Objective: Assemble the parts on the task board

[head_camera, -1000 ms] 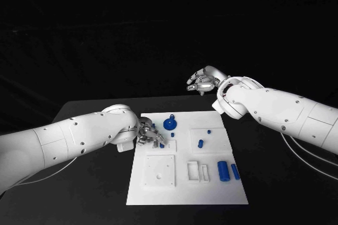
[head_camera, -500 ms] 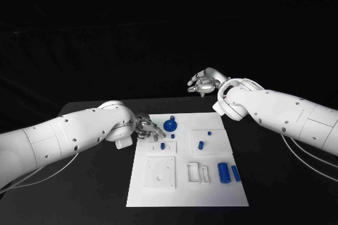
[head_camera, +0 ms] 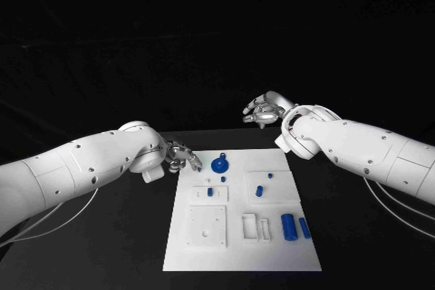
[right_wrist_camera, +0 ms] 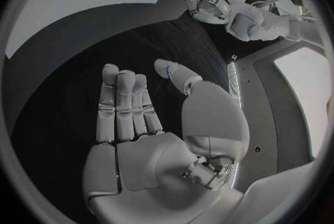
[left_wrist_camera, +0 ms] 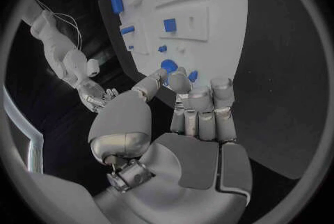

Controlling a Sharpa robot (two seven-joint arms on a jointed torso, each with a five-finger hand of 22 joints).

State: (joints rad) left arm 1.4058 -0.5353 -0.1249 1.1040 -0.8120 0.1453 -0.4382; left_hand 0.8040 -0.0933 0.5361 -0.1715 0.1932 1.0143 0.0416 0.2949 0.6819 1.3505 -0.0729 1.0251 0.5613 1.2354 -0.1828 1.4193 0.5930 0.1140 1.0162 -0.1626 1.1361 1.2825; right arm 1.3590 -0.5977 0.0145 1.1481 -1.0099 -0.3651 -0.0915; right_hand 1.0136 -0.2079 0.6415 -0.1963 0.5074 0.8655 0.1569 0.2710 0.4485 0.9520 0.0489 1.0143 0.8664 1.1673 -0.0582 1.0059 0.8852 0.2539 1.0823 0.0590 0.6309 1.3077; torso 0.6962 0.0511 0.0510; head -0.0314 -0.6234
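The white task board (head_camera: 240, 258) lies in the middle of the black table. A blue gear (head_camera: 220, 163) stands near its far edge, with a small blue peg (head_camera: 222, 178) just in front. A blue piece (head_camera: 210, 191) sits in a small white oblong block. My left hand (head_camera: 181, 158) hovers at the board's far left corner, fingers loosely spread and nothing in it. In the left wrist view the fingers (left_wrist_camera: 202, 112) point at the gear (left_wrist_camera: 168, 66). My right hand (head_camera: 263, 111) is raised beyond the board's far edge, and its palm (right_wrist_camera: 139, 146) is bare.
Two short blue pegs (head_camera: 258, 190) lie on a raised white plate at the right. Two blue cylinders (head_camera: 287, 226) lie near the board's right edge beside a white slotted block (head_camera: 254, 224). A larger white square plate (head_camera: 207, 226) sits at the front left.
My left hand has drawn back from the small oblong block toward the board's far left corner, leaving the blue piece seated there. The right hand has hardly moved.
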